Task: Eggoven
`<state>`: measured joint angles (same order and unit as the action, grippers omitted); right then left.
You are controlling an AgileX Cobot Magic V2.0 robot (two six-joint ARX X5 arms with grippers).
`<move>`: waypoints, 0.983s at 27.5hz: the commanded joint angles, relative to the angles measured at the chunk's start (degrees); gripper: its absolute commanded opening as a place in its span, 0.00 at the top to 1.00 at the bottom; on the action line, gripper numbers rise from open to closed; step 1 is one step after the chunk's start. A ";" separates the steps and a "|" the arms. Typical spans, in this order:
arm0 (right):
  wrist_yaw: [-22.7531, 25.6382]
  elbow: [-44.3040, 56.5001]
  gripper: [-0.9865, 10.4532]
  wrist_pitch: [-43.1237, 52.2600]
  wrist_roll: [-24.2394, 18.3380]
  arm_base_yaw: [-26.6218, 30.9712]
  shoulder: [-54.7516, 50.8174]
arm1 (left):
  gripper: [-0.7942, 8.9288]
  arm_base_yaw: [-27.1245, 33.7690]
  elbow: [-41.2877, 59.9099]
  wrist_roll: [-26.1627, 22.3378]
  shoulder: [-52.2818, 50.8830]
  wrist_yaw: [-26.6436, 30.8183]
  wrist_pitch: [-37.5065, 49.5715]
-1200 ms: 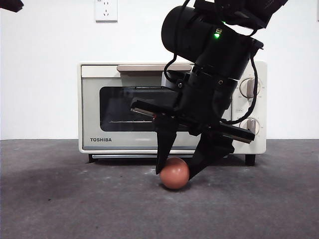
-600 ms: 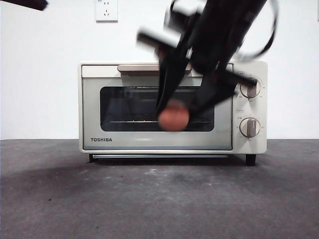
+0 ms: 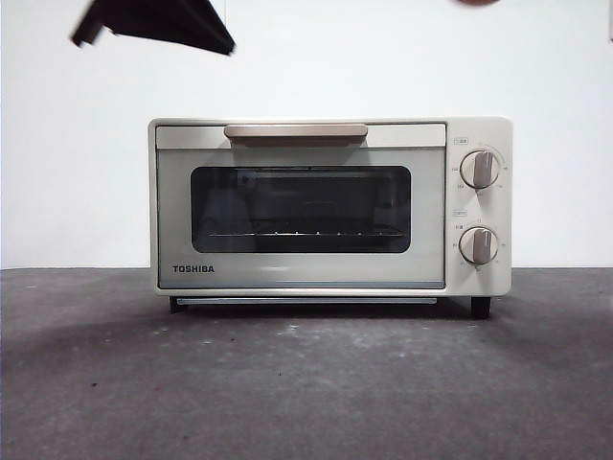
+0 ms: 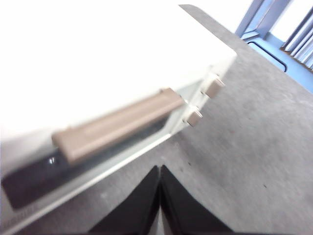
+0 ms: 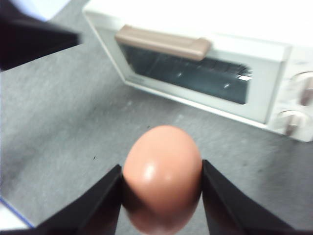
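Front view, upper left: the left gripper [image 3: 158, 24] shows as a dark tip above the toaster oven [image 3: 330, 206]; its wrist view shows the jaws pressed together, holding nothing. Centre: oven door closed, tan handle [image 3: 296, 131] along its top. Upper right edge: the egg [image 5: 162, 176] is clamped between the right gripper's [image 5: 161, 196] jaws, well above the table [image 3: 306, 383].

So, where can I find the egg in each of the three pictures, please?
Front view: only a small reddish sliver of the egg shows, at the top edge, right of centre.
Left wrist view: the egg is not in it.
Right wrist view: the egg fills the lower middle, clamped by the right gripper.
Shared landmark: the oven's tan handle.
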<state>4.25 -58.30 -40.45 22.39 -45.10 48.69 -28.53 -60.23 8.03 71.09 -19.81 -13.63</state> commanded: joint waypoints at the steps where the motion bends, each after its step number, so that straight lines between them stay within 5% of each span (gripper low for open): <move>1: 0.76 -1.09 0.91 -0.11 -1.22 -0.52 -1.64 | 0.91 -0.35 -4.39 -1.90 5.49 0.02 0.96; 12: 0.74 -1.09 0.91 -0.39 -2.10 -0.52 -7.02 | 0.91 -0.37 -13.53 -4.17 19.45 2.54 2.64; 27: 2.23 -1.09 0.91 -0.04 -3.50 -0.52 -7.32 | 0.91 -4.50 -13.55 -6.34 21.14 2.23 -6.10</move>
<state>6.22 -58.30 -41.30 19.70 -45.10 40.97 -32.03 -73.93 2.85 90.67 -17.56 -16.53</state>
